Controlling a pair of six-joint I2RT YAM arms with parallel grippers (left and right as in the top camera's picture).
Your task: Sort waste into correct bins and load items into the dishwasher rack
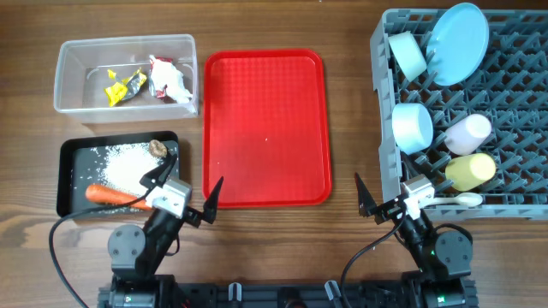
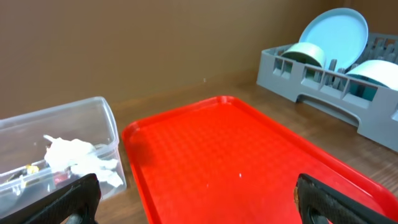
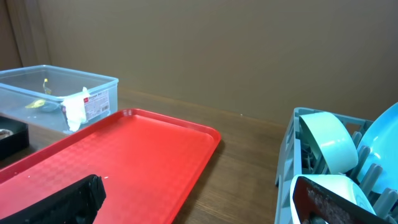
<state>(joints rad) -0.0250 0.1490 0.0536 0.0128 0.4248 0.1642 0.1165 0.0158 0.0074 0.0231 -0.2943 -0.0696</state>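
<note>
Looks like wrap-up time. Both the left claw (image 1: 184, 186) and the right claw (image 1: 398, 192) gape wide, holding nothing. The orange carrot (image 1: 107, 193) sits in the shallow black rectangular tray (image 1: 73, 154) just left of the left claw. The loaded grey plastic lattice dishwasher rack (image 1: 514, 85) is right beside the right one. Only leftover I can spot is a tiny white speck (image 1: 265, 138) on the flat red plastic tray (image 1: 300, 68) between them, maybe rice. That'd need a fine pinch.

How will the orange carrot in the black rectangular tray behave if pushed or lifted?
Probably stiff: the orange carrot lies straight, no sag. Its rounded, tapered body would likely roll or swing in an arc if nudged sideways in the shallow black rectangular tray. White rice grains beside it may scatter.
</note>
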